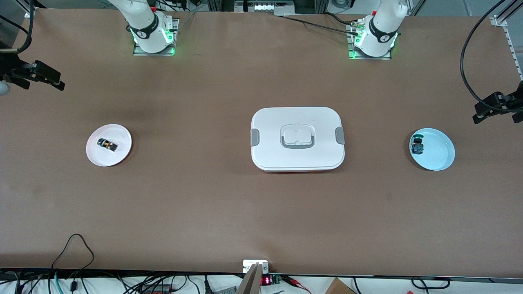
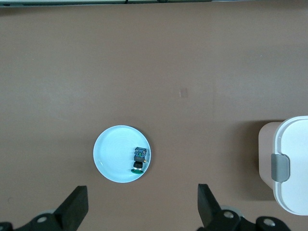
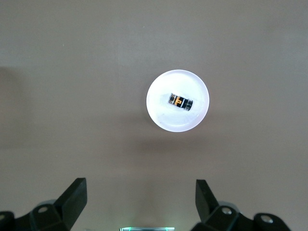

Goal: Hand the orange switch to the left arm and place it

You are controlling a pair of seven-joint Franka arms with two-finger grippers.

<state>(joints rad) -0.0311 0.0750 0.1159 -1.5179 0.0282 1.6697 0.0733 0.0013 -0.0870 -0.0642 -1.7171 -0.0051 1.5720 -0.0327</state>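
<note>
Orange switch [image 1: 107, 144] lies on its side on the white plate [image 1: 119, 135], toward the right arm's end of the counter [image 1: 261, 212]. The box [image 1: 297, 138] sits mid-counter, between this plate and the blue plate [image 1: 439, 157] carrying the blue-green switch [image 1: 417, 145]. Right gripper [image 3: 139, 202] hangs high above the counter beside the white plate, jaws spread wide, holding nothing. Left gripper [image 2: 142, 204] likewise hangs wide apart and empty, above the counter beside the blue plate. Handling estimate: switch looks tiny, light and rigid; a rounded body could roll or squirt out of a loose pinch. Best hold is probably across the black body at mid-length, fingers square to its long axis.
</note>
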